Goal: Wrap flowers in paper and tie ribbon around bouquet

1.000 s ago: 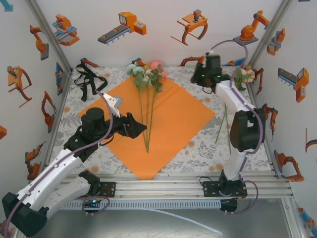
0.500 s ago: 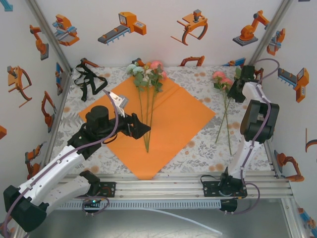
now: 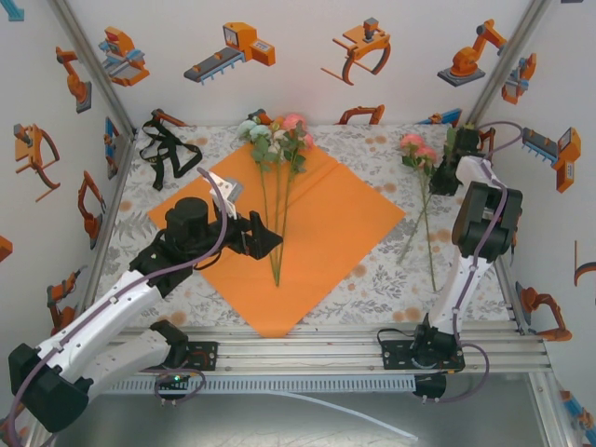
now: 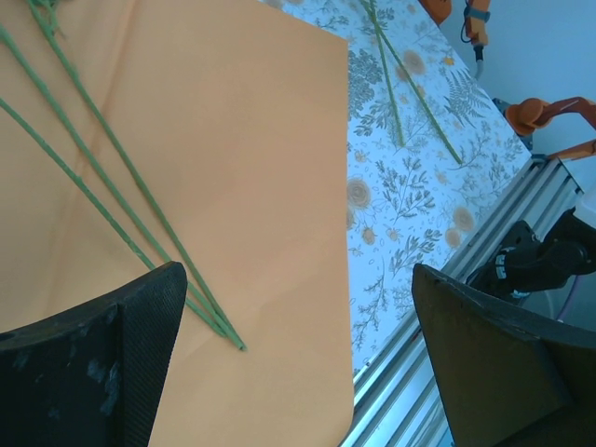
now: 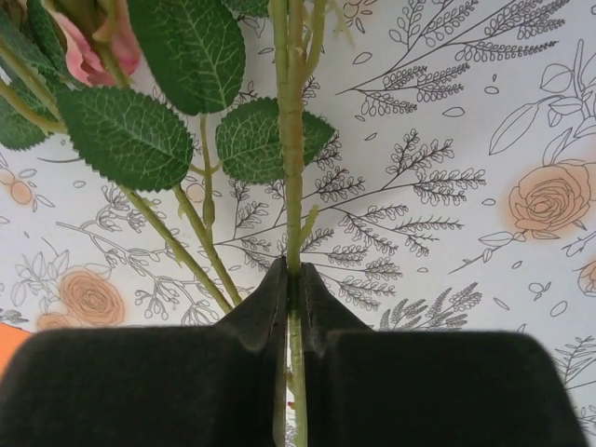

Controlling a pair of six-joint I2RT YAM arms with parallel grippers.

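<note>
The orange paper [image 3: 321,219] lies flat mid-table, seen close up in the left wrist view [image 4: 242,168]. Three flowers [image 3: 279,138] rest on it, stems [image 4: 112,196] running toward the near edge. My left gripper [image 3: 267,239] hovers just left of those stem ends, open, with nothing between its fingers [image 4: 112,363]. Two more flowers with pink blooms [image 3: 417,147] lie on the tablecloth at the right. My right gripper [image 3: 444,174] is shut on one green stem [image 5: 292,140] just below the leaves [image 5: 126,135]. The black ribbon [image 3: 166,154] lies bunched at the back left.
The floral tablecloth [image 3: 372,279] shows around the paper. Aluminium rails [image 3: 317,340] run along the near edge, also past the paper's edge in the left wrist view [image 4: 447,307]. Printed walls close in on three sides.
My right arm swung from the back centre to the back right corner and its jaws closed on a stem. The pink blooms stayed in place. My left gripper edged slightly right toward the stems.
</note>
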